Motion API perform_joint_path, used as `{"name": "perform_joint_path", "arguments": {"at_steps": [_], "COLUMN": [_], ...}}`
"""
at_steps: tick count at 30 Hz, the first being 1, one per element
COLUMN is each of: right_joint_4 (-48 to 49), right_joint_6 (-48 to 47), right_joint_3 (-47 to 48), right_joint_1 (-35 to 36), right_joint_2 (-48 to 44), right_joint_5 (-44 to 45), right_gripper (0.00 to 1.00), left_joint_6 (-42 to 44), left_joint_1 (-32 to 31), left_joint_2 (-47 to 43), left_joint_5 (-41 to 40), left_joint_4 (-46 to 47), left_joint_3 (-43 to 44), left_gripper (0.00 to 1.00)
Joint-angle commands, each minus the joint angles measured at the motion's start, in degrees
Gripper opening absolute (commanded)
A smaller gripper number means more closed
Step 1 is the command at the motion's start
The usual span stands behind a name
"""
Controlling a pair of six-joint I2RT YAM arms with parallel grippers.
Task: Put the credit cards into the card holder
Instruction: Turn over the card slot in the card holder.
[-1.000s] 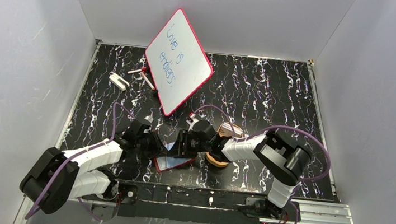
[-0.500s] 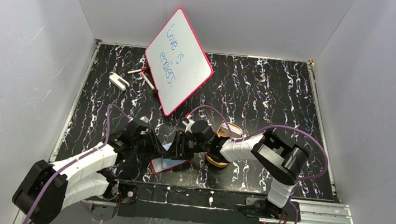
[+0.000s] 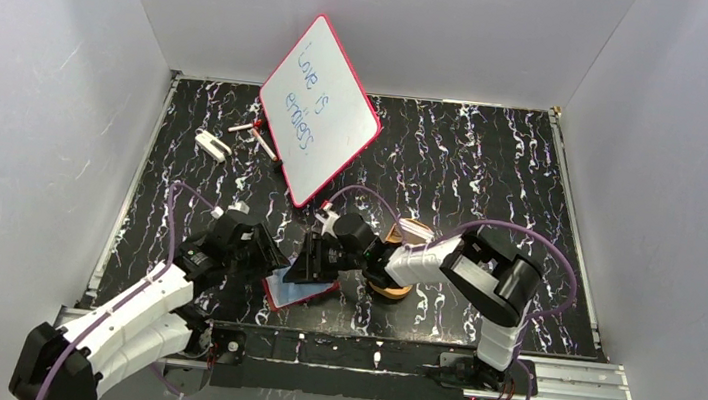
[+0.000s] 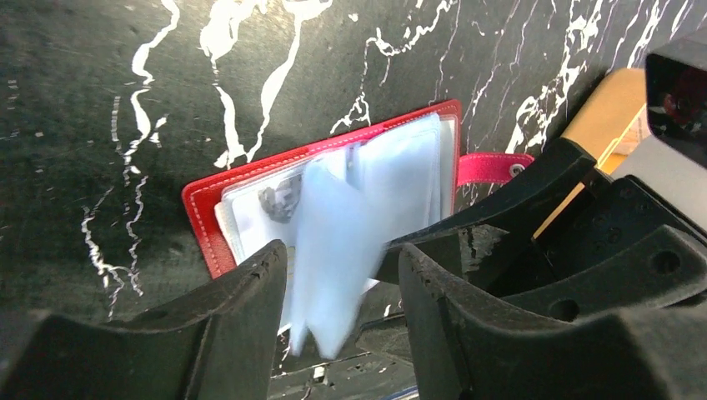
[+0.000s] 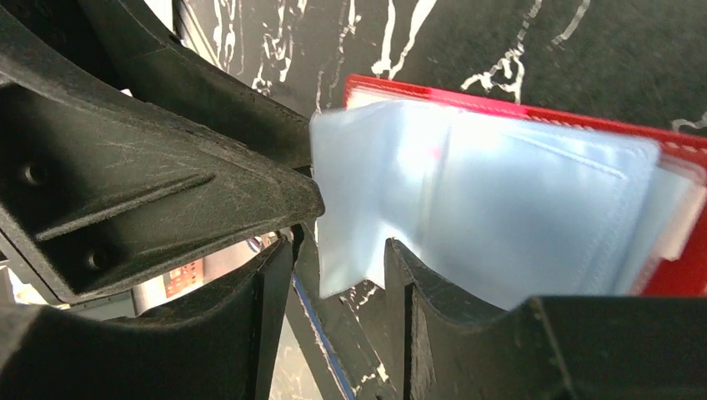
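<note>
Red leather-look card holder [image 4: 204, 204] lies open near the front of the black marbled table [image 4: 92, 100]. Its bluish clear sleeves [image 5: 517, 192] are blurred and their contents unreadable. Left claw [image 4: 342, 254] and right claw [image 5: 338, 250] flank it, jaws parted, pinching nothing; the right partly hides it from above.

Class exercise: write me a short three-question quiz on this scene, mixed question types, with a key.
1. True or false: the card holder lies shut.
2. Which red-framed thing is at the far end of the table? A) whiteboard B) mirror C) laptop
3. Fill in: the left gripper and the right gripper both stand ____.
Key: 1 false, it lies open; 2 A; 3 open.
</note>
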Motion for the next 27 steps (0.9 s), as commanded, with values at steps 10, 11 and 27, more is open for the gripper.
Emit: {"name": "perform_joint_path", "arguments": {"at_steps": [10,11,27], "right_joint_4": [-0.7,-1.1,-17.6], "right_joint_6": [-5.8,-6.4,-15.2], "right_joint_3": [5.8,5.2,5.6], "right_joint_1": [2.2,2.2,1.7], "right_joint_2": [0.6,-0.4,-7.5], "right_joint_5": [-0.6,-0.1,14.8], "right_gripper": [0.52,0.52,0.42], "left_joint_6": [-2.5,-2.5,-2.6], "left_joint_1": [-0.2,-0.2,-0.2], "left_joint_2": [-2.8,-2.8,-0.7], "left_joint_5": [-6.6,-6.1,2.7], "left_joint_4": [-5.1,-4.5,1.8], "left_joint_3": [3.2,3.2,2.9], "left_gripper": [0.54,0.53,0.15]}}
